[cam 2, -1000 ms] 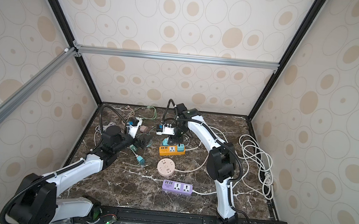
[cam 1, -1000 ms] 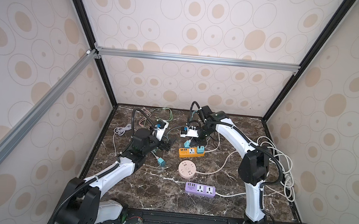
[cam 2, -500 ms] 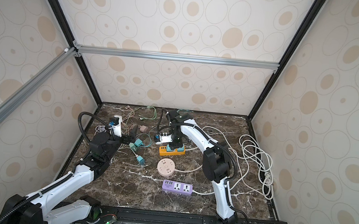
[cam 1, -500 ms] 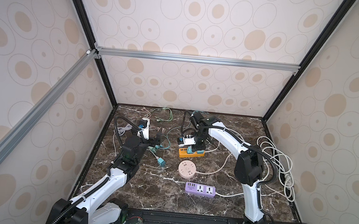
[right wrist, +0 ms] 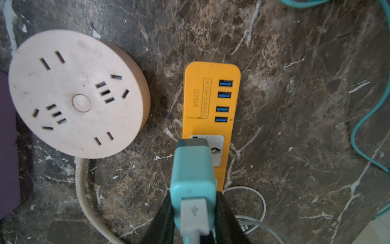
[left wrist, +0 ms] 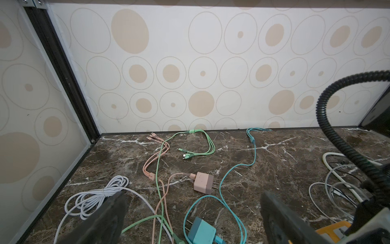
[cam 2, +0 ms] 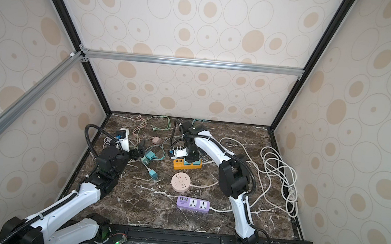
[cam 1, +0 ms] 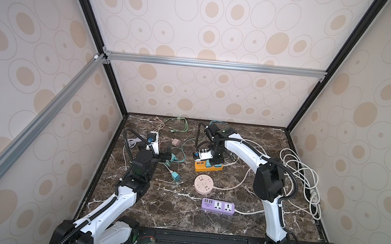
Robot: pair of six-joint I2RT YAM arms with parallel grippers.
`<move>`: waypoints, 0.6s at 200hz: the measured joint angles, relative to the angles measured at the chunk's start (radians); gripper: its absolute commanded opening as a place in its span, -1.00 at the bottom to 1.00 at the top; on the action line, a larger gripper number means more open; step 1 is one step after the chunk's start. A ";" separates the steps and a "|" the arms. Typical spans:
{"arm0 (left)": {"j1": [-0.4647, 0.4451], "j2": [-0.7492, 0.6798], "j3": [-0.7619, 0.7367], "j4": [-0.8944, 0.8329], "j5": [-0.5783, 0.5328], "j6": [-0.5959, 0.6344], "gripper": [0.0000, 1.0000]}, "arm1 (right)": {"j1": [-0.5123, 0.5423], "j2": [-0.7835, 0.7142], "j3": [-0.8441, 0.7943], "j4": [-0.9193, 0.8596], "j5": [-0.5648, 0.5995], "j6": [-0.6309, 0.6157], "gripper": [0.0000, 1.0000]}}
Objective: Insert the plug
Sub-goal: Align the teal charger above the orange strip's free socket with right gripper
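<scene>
My right gripper (right wrist: 193, 202) is shut on a teal plug (right wrist: 193, 169) with a white USB cable in its back. The plug's dark front end meets the white socket of the orange power strip (right wrist: 211, 95); its prongs are hidden. In both top views the right gripper (cam 1: 215, 160) (cam 2: 191, 157) stands over the orange strip (cam 1: 206, 168) (cam 2: 182, 166). My left gripper (cam 1: 165, 155) (left wrist: 192, 211) is open, left of the strip. Its dark fingers (left wrist: 105, 219) stand wide apart, with nothing held.
A second teal charger (left wrist: 201, 232) and a pink charger (left wrist: 203, 182) lie among loose cables. A round pink socket (cam 1: 204, 184) and a purple power strip (cam 1: 218, 206) lie nearer the front. White cable coils (cam 1: 299, 174) fill the right side.
My right gripper has come down with the teal plug onto the orange strip. The left arm has drawn back to the left and then stayed put, still open.
</scene>
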 measured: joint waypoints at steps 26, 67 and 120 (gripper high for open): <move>0.000 0.000 -0.002 -0.008 -0.002 -0.003 0.97 | 0.000 0.011 0.016 -0.008 -0.003 0.000 -1.00; 0.000 0.002 -0.002 -0.008 -0.002 -0.003 0.97 | 0.000 0.030 0.048 -0.027 0.000 0.002 -1.00; 0.000 0.004 -0.002 -0.010 -0.002 -0.003 0.97 | 0.001 0.036 0.066 -0.057 0.022 0.010 -1.00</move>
